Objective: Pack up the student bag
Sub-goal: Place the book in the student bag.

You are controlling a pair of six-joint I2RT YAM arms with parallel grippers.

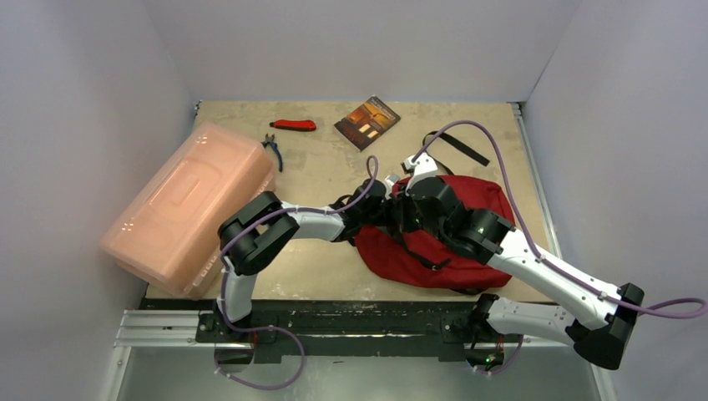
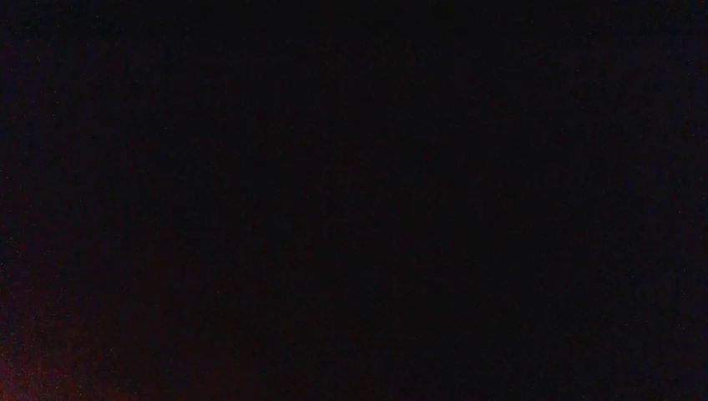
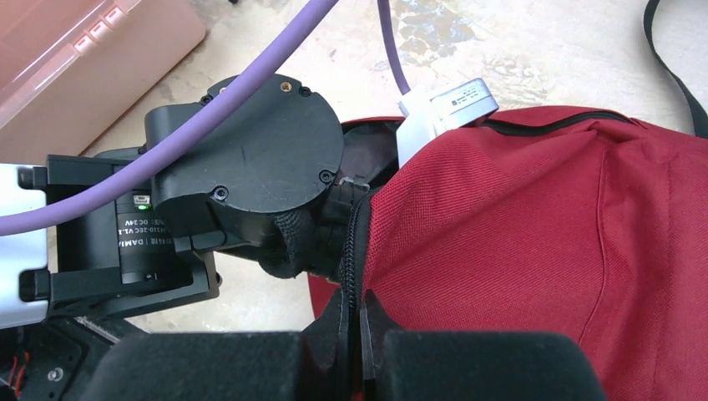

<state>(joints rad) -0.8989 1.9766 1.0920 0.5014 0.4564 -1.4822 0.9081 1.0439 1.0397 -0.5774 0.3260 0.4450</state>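
The student bag, red with black zippers, lies on the table's right half, its opening facing left. My right gripper is shut on the black zipper edge of the bag at that opening. The left arm's wrist reaches into the opening from the left, and its fingers are hidden inside. The left wrist view is black all over, so nothing of the left gripper or the bag's inside shows there. In the top view both wrists meet over the bag's left end.
A pink translucent box lies tilted at the table's left edge. At the back lie a red utility knife, pliers and a dark book. The bag's black strap trails toward the back right.
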